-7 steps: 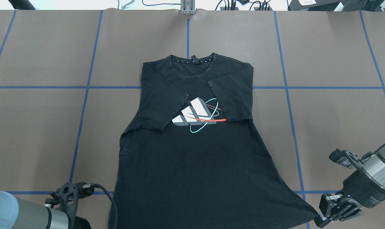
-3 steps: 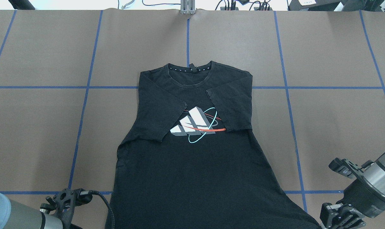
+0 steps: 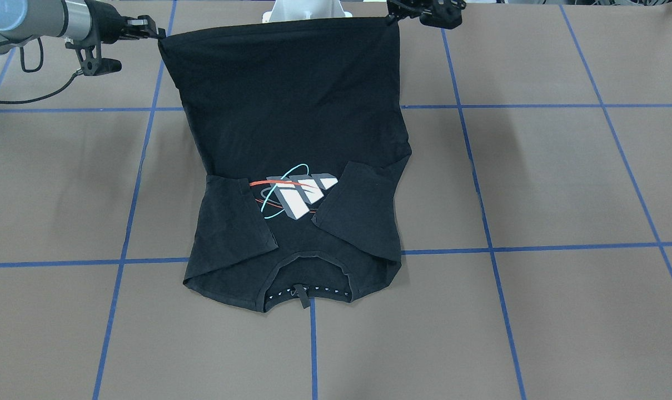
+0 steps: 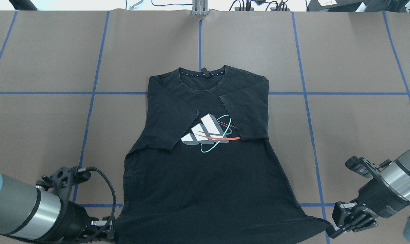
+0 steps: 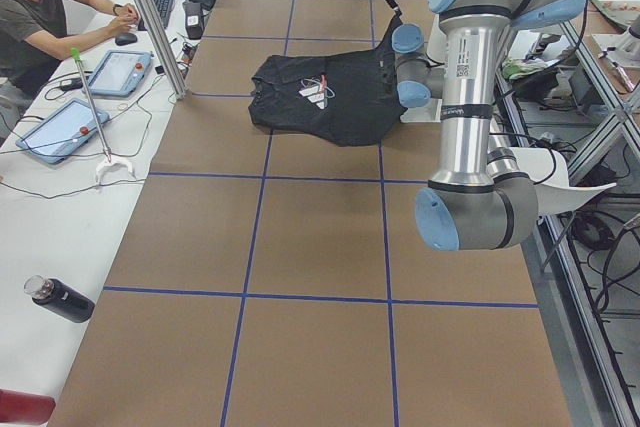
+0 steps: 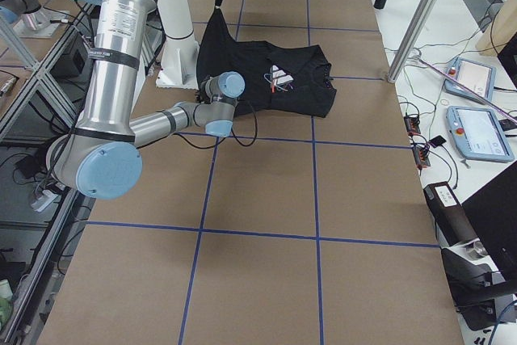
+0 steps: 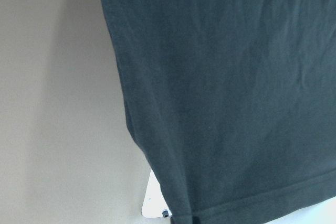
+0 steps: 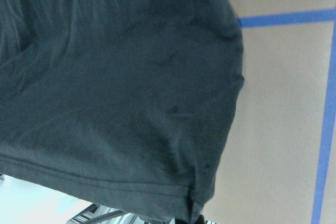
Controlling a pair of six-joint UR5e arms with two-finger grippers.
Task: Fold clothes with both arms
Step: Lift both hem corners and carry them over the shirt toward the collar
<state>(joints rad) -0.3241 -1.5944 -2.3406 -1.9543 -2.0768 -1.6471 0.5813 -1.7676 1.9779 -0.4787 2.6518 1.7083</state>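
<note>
- The T-shirt (image 4: 205, 183) lay chest-up at the middle of the table (image 4: 354, 122), with its collar (image 4: 202, 73) toward your side and away from the robot.
- Both sleeves (image 4: 171, 118) were folded in over the chest, so the outer edges of the print (image 4: 208, 130) were hidden from you.
- The left gripper (image 4: 110, 226) pinched one corner of the hem (image 3: 280, 31) with its jaws drawn narrow on the cloth. Its fingertips sat close to the overhead view's lower edge and were hard to make out.
- The right gripper (image 4: 329, 231) pinched the other corner in the same way.
- Between the two grippers the hem was raised off the table and stretched out.
- Each wrist view gave you black cloth, bare table and part of something white beyond the hem, and the fingertips were cut off at the bottom edge.
- In the left side view the near arm covered part of the raised end of the T-shirt.
</note>
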